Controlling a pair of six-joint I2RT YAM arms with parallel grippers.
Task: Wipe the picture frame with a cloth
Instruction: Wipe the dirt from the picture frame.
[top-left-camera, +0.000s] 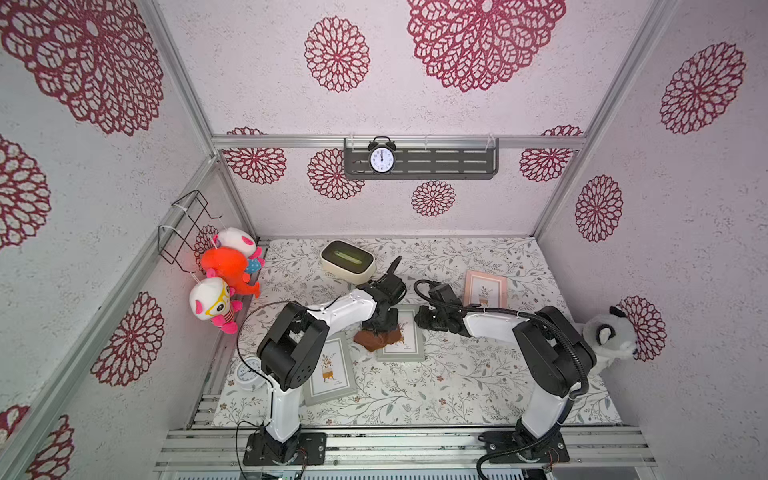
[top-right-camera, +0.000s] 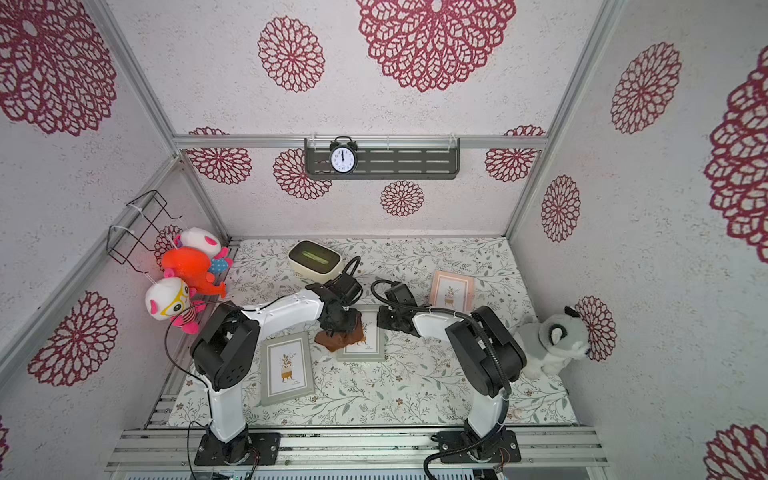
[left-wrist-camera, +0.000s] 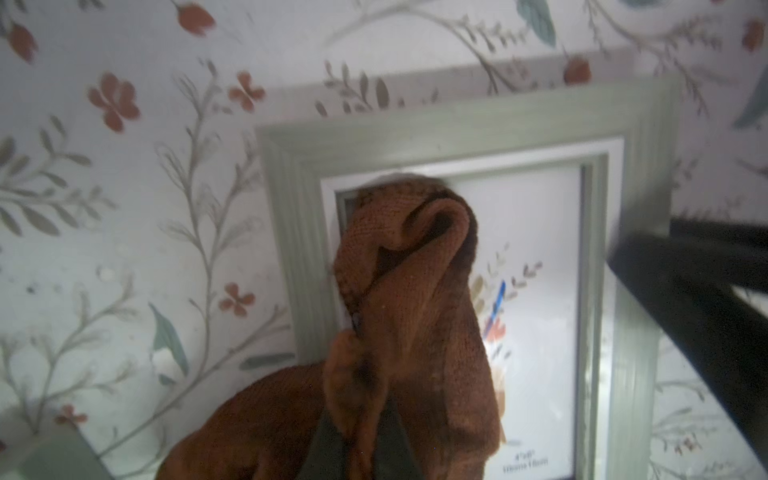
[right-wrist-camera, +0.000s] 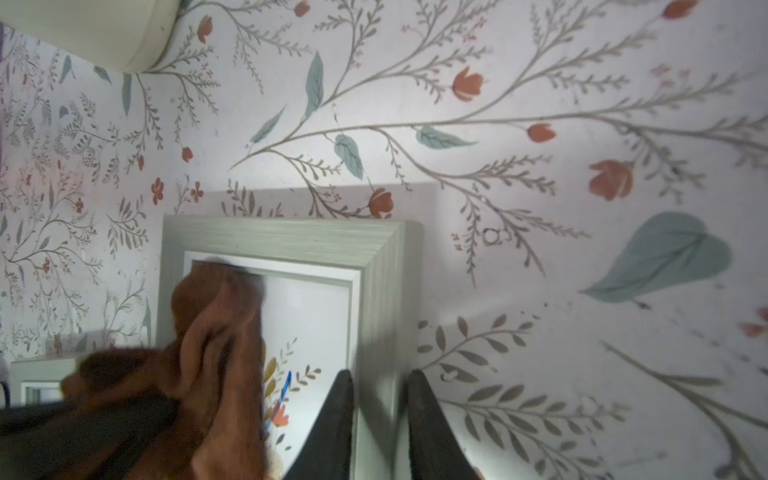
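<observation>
floral-papered bench (top-left-camera: 457, 395): left end effector (left-wrist-camera: 361, 415) clenched on the cloth (left-wrist-camera: 415, 311), which lies on the picture frame (top-left-camera: 401, 355); right end effector (right-wrist-camera: 380, 374) clamps that frame's edge. wiping seems underway (blue streak (left-wrist-camera: 498, 299) not yet gone).

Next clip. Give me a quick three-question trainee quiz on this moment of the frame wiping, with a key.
1. Multiple choice: what does the left gripper hold? A) a sponge B) the rust-brown cloth C) nothing
2. True or false: the right gripper has its fingers on either side of one rail of the middle frame.
3. Short answer: how many picture frames lie on the table?
Key: 1 B. 2 True. 3 Three: the middle frame, a second grey-green frame and a pink frame.
</observation>
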